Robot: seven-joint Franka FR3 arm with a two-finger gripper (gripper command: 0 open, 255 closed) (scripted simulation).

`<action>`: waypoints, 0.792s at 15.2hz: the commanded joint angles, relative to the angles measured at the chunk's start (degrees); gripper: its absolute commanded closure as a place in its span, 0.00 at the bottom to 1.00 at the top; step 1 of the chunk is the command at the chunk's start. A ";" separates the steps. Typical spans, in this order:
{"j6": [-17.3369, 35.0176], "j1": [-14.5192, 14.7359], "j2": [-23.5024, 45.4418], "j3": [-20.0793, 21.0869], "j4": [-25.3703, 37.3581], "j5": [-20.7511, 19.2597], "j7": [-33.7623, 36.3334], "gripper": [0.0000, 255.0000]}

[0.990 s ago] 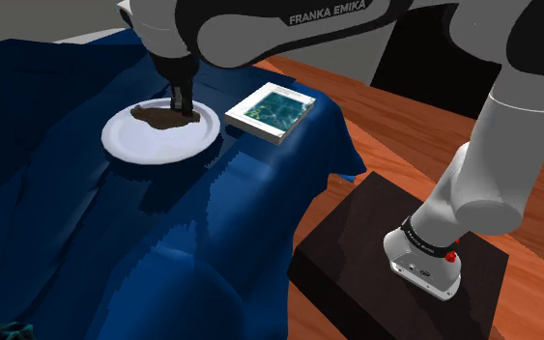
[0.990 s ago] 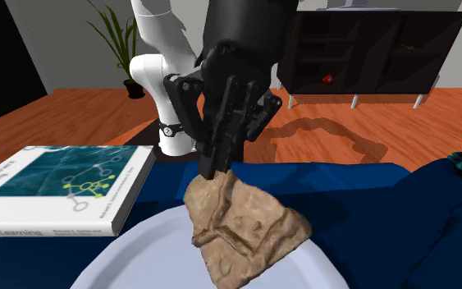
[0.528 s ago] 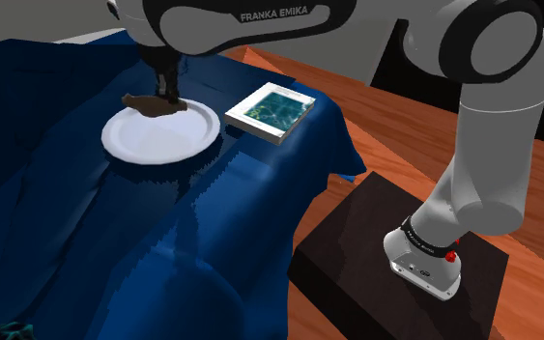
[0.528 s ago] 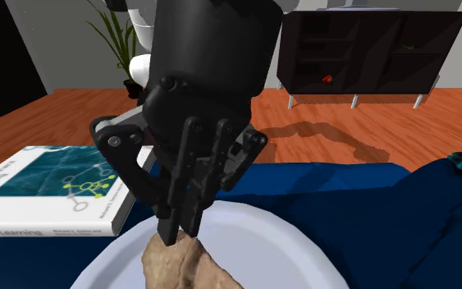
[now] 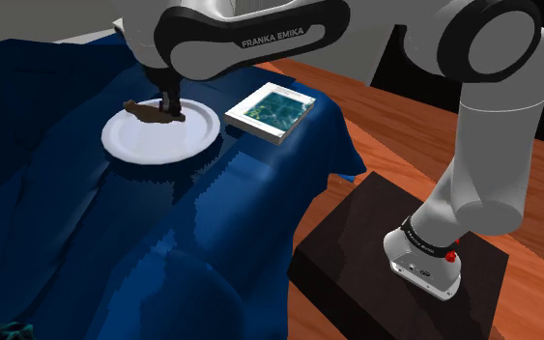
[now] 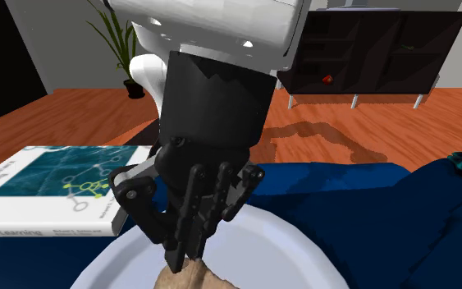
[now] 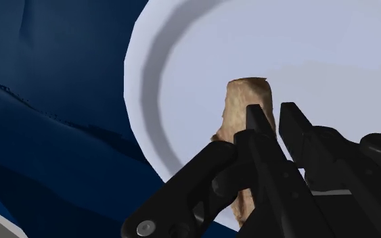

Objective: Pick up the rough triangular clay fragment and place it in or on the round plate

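Observation:
A brown, rough clay fragment [image 5: 150,113] hangs over the far left part of the round white plate [image 5: 160,145] in the shoulder view. My black gripper [image 5: 171,106] is shut on it from above. In the wrist view the tan fragment [image 7: 245,103] sticks out past the fingertips [image 7: 258,120], with the plate's rim [image 7: 156,101] beneath it. In the second exterior view the gripper [image 6: 178,261] is very close, the fragment [image 6: 189,282] peeks out at the bottom edge, and the plate [image 6: 307,250] lies under both.
A book with a teal cover [image 5: 273,110] lies on the blue cloth [image 5: 163,232] just beyond the plate on the shoulder view's right, also the book [image 6: 57,187]. The dark stand [image 5: 395,261] sits on the wooden floor. A dark cabinet [image 6: 368,49] and a plant [image 6: 118,37] stand far behind.
The gripper carried the fragment from the plate's middle toward the shoulder view's left and then down a little; in the second exterior view it came closer to the camera and lower.

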 commanded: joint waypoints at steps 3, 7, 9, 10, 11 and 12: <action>2.56 -0.26 0.79 -0.30 -2.32 -0.63 1.07 1.00; 3.03 -0.37 0.89 -0.26 -2.77 -0.79 1.30 1.00; 3.02 -0.38 0.89 -0.24 -2.77 -0.80 1.30 1.00; 3.01 -0.39 0.90 -0.22 -2.75 -0.81 1.31 1.00; 3.01 -0.40 0.91 -0.21 -2.75 -0.82 1.31 1.00; 3.17 -0.58 0.43 -0.13 -3.36 -0.67 1.34 0.00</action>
